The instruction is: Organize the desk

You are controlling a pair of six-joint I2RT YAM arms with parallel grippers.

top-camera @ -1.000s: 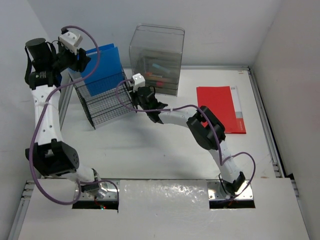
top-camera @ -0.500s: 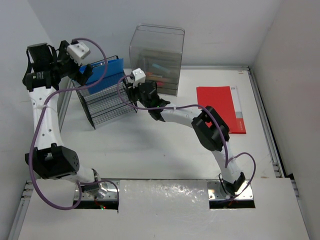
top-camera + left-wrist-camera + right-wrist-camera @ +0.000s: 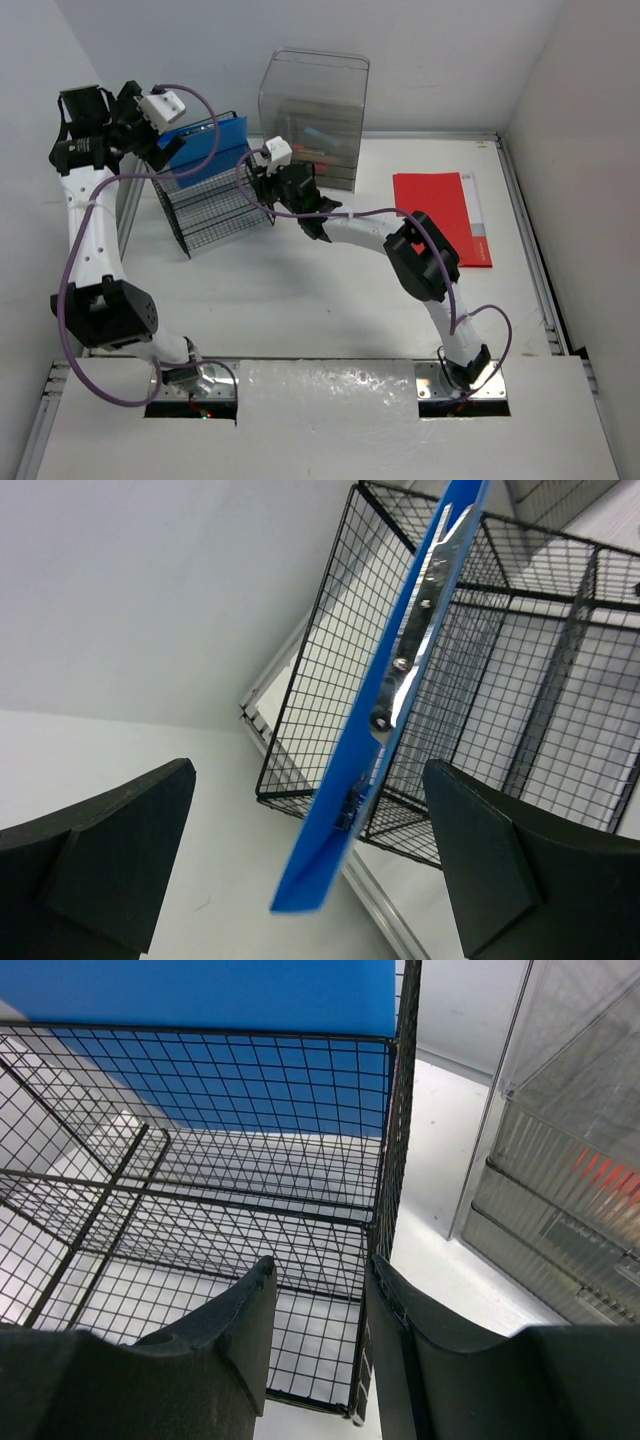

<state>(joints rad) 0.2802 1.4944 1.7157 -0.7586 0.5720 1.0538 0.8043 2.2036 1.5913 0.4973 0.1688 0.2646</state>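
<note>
The white desk [image 3: 300, 300] carries a black wire rack [image 3: 215, 210] at the back left. A blue folder [image 3: 210, 145] stands on edge inside it, leaning. My left gripper [image 3: 160, 140] is wide open high above the rack. In the left wrist view its fingers [image 3: 310, 775] stand either side of the folder's [image 3: 400, 680] near corner without touching it. My right gripper [image 3: 268, 185] is at the rack's right wall. In the right wrist view it [image 3: 320, 1268] is narrowly open astride that wall [image 3: 385, 1190], with the right finger against the wire.
A clear plastic drawer box [image 3: 315, 115] stands to the right of the rack and shows in the right wrist view [image 3: 560, 1160]. A red folder [image 3: 440, 215] lies flat at the right. Grey rails [image 3: 525, 230] run along the desk's edges. White walls close in on three sides.
The blue folder has gone down into the rack and now leans there. My left gripper has let it go and drawn back a little. My right gripper edged up along the rack wall.
</note>
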